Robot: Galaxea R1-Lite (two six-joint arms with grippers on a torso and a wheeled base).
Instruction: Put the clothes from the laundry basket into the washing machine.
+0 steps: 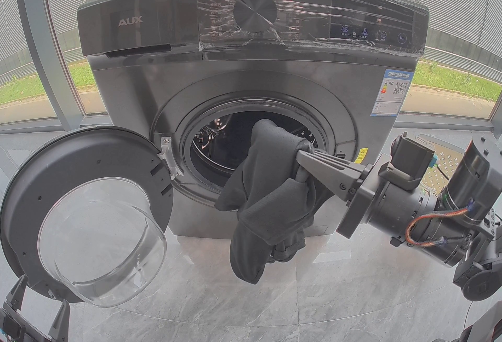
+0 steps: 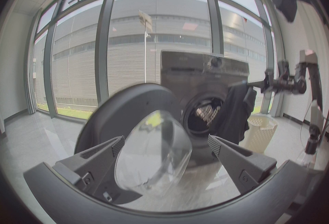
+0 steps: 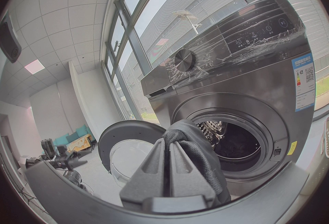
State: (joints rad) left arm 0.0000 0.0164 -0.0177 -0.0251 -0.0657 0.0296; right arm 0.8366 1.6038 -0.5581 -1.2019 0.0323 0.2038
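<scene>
Partly done: right pincer (image 1: 302,157) clamped on dark garment (image 1: 272,196), hanging at open mouth of washing machine (image 1: 251,71), not yet inside. Left pincer (image 2: 165,142) apart, near door (image 1: 63,176). Left to do: push in, release.

The right gripper (image 1: 306,163) pinches a dark garment (image 1: 266,202) hanging before the washing machine (image 1: 251,71) mouth; its door (image 1: 63,170) stands open at left.
</scene>
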